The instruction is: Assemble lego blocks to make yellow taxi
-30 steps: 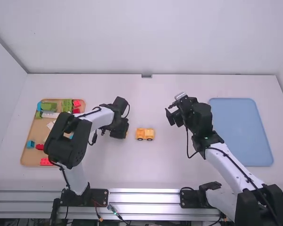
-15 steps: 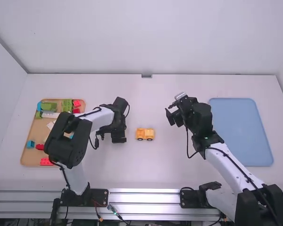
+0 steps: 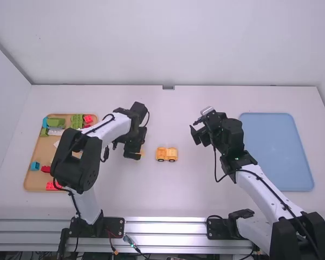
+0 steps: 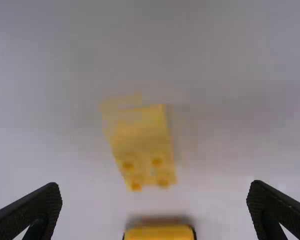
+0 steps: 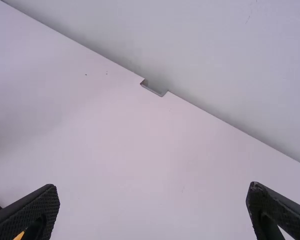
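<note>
Sitting mid-table in the high view, the yellow car has a yellow block at nine o'clock! Left gripper beside that block, right gripper at two o'clock, both wide open, both empty!

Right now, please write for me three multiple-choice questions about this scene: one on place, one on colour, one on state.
1. Where is the car with wheels?
A) In the wooden tray
B) On the white table
C) Under the right arm

2. What colour is the tray at far right?
A) Red
B) Green
C) Blue

3. How are the left jaws?
A) Open
B) Shut, empty
C) Shut on a block

1 B: the high view shows it there.
2 C: its whole surface looks light blue.
3 A: the left wrist view shows them wide apart.
</note>
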